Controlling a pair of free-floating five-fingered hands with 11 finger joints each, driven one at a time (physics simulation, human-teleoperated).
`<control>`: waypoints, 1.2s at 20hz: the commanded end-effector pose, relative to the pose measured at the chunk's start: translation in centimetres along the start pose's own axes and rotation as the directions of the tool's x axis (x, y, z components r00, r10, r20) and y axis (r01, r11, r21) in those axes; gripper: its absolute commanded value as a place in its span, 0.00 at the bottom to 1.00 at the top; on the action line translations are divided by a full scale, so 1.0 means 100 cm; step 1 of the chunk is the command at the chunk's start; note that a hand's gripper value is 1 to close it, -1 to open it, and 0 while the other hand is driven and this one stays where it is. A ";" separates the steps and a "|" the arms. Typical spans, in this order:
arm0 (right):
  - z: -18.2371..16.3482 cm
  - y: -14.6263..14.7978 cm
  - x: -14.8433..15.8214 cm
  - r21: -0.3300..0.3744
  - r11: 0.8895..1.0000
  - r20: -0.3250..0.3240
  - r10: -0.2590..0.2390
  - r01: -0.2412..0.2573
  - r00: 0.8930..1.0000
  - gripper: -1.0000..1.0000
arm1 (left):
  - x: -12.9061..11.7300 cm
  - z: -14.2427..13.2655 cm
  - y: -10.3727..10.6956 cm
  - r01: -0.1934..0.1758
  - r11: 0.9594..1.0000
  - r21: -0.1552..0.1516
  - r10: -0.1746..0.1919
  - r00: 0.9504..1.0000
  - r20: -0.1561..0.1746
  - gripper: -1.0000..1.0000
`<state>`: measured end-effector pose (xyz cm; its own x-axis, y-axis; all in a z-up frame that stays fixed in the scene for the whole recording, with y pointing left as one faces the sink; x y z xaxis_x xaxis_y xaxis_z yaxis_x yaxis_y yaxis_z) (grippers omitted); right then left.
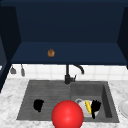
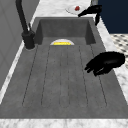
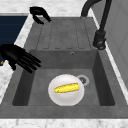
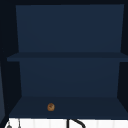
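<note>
The right robot hand (image 1: 95, 107) hovers above the front rim of the sink basin (image 3: 100, 75), fingers spread and straight, holding nothing; in the right side view it hangs just beside the white plate (image 3: 66, 90) without touching it. On that plate, at the bottom of the basin near the drain (image 3: 82, 80), lies a yellow corn cob (image 3: 66, 88) — untouched, as far as can be seen. The left robot hand (image 1: 38, 105) floats idle over the ribbed draining board (image 2: 65, 75), fingers loosely curled around nothing. A red ball (image 1: 67, 115) sits in front of the sink in the front view. A black faucet (image 1: 67, 73) stands at the back, and a small brown object (image 4: 51, 107) rests on the lowest shelf of the dark blue cabinet (image 4: 67, 75). Judging by this, the reach toward the corn is under way but no grasp is made — the cob has yet to be lifted.
</note>
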<state>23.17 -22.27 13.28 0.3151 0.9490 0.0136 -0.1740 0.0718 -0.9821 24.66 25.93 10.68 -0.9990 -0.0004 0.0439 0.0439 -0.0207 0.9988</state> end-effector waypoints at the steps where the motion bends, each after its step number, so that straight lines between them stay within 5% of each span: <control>1: -0.020 -0.004 0.007 -0.034 0.999 0.036 -0.004 0.005 0.999 0.00 | 0.000 0.000 0.000 0.000 1.000 0.000 0.000 1.000 0.000 0.50; 11: -0.070 -0.018 0.043 -0.030 0.999 0.027 0.014 -0.014 1.000 0.00 | 0.000 0.000 0.000 0.002 1.000 0.001 -0.002 1.000 -0.001 0.50; 17: -0.082 -0.024 0.060 -0.141 0.990 0.047 -0.014 0.021 0.999 0.00 | 0.000 0.000 0.000 0.002 1.000 0.002 -0.002 1.000 -0.001 0.50; 24: -0.077 -0.041 0.061 -0.160 0.987 0.229 0.009 0.029 0.973 0.00 | 0.000 0.000 0.000 0.002 1.000 0.002 -0.002 1.000 -0.001 0.50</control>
<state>32.96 -19.15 15.18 0.1771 0.9832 0.0446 -0.0352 0.0516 -0.9980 24.68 25.93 10.67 -0.9991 -0.0019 0.0416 0.0416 -0.0188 0.9990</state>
